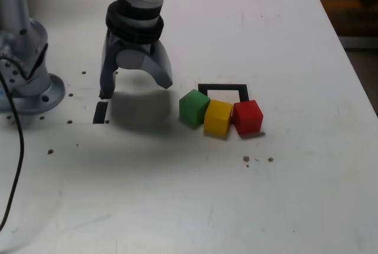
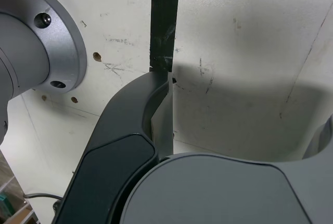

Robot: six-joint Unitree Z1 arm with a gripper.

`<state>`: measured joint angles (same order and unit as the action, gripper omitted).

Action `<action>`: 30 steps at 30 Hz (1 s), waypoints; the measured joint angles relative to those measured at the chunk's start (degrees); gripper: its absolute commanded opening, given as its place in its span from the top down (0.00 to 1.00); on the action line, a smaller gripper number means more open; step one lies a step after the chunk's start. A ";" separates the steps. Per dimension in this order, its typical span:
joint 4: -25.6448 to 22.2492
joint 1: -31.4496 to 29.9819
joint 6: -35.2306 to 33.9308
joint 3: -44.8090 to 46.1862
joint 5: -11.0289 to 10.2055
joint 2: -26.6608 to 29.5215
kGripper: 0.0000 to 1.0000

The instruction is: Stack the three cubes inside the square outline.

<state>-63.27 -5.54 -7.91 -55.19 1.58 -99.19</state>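
Exterior view: three cubes sit on the white worktop point(image 1: 307, 59) in a row, touching side to side: one green cube point(image 1: 193, 107), one yellow cube point(image 1: 218, 117), one red cube point(image 1: 247, 116). One square outline point(image 1: 222, 88) of black tape lies just behind them, at twelve o'clock from the yellow cube; the row covers its near edge, and none of the cubes is stacked. One short black tape strip point(image 1: 100, 111) lies at nine o'clock from the green cube, well apart. The arm's gripper point(image 1: 136, 88) points down above the worktop, at about ten o'clock from the green cube and clear of all three. Its jaws stand wide apart and hold nothing; one tip is close over the strip's far end. The arm's round base point(image 1: 35, 91) stands at the view's left edge.

Wrist view: one dark jaw fills the foreground, its tip next to the end of a black tape strip point(image 2: 165, 18) on the scuffed worktop point(image 2: 250, 41). The round base point(image 2: 47, 47) shows beside it. No cube shows here.
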 measured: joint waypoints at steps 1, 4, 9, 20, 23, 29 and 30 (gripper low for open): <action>-0.17 0.00 0.00 -0.18 -0.01 0.00 0.00; -1.13 0.00 0.00 -1.32 -0.07 0.00 0.00; -4.31 0.00 0.00 -4.94 -0.67 -0.45 0.00; -10.63 0.00 0.80 -14.47 -2.11 -4.73 0.00; -14.18 0.00 1.40 -19.82 -2.90 -5.82 0.00; -22.01 0.00 2.77 -31.22 -4.27 -8.28 0.00; -23.17 0.00 2.87 -33.06 -4.30 -8.92 0.00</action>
<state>-86.45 -5.54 -5.04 -88.25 -2.72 -108.11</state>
